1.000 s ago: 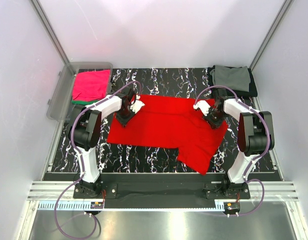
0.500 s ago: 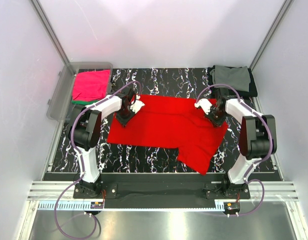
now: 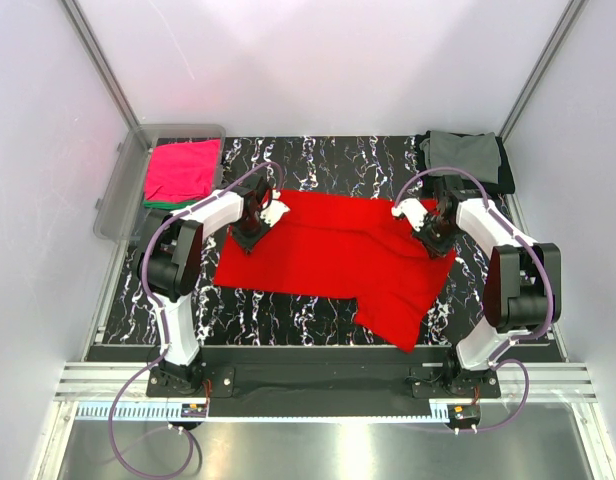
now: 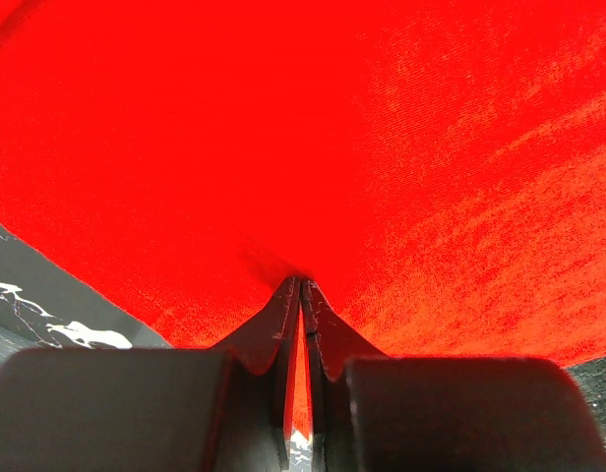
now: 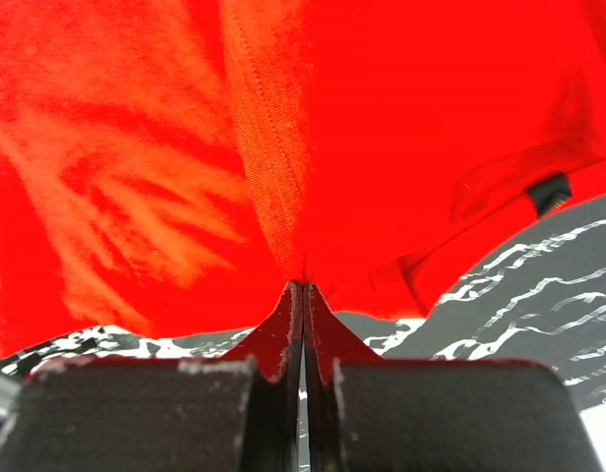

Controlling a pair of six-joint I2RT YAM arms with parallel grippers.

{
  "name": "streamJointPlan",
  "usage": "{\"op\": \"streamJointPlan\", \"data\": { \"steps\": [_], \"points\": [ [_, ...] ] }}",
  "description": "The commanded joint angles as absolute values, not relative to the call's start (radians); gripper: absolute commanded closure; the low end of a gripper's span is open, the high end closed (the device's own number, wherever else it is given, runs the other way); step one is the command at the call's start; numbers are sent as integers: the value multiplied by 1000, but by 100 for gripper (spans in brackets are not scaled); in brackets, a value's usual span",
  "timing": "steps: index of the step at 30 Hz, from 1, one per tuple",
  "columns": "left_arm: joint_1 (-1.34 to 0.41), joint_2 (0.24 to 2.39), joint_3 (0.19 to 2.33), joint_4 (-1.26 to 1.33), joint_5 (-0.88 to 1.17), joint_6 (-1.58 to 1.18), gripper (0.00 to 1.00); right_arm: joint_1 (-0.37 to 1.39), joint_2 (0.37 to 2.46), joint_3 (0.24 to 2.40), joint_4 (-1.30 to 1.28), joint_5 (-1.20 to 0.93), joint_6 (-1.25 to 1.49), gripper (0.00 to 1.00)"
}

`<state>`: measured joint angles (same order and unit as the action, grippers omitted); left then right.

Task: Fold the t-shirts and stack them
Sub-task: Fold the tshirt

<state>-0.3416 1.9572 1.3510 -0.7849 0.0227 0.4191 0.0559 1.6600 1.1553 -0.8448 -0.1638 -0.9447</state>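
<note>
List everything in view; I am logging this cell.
red t-shirt: one, bright red, spread mid-table.
pink t-shirt: one, magenta-pink, folded in the bin.
green t-shirt: one, green, under the pink, edge showing.
grey t-shirt: one, grey, far right corner, atop the black.
black t-shirt: one, black, under the grey.
bin: one, clear, far left.
table: one, black marbled, under everything.
left claw: one, black, shut on the red t-shirt.
right claw: one, black, likewise.

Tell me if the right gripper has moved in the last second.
Yes, slightly. The right gripper, shut on the red t-shirt, has moved mainly upward.
</note>
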Motion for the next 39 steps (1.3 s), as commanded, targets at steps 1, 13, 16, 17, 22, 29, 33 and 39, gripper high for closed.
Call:
{"op": "streamJointPlan", "data": {
  "steps": [1,13,16,17,22,29,33,39],
  "points": [
    [-339,1967,1344,-759,26,426,91,51,1620,1180,-923,-212,-934,100],
    [-339,1968,1348,-758,26,422,91,54,1686,1200,-948,-230,-922,100],
    [-339,1967,1344,-758,21,423,91,55,1709,1215,-971,-255,-910,100],
    [-339,1967,1341,-756,21,423,91,57,1715,1241,-982,-287,-907,100],
    [-339,1967,1338,-755,20,423,91,58,1752,1328,-1051,-336,-887,100],
    [-339,1973,1348,-756,21,422,91,66,1770,1347,-1081,-351,-897,100],
    [-339,1974,1347,-755,21,422,91,69,1776,1336,-1115,-368,-910,100],
    [-339,1974,1353,-756,23,420,91,75,1769,1333,-1141,-402,-905,100]
  ]
}}
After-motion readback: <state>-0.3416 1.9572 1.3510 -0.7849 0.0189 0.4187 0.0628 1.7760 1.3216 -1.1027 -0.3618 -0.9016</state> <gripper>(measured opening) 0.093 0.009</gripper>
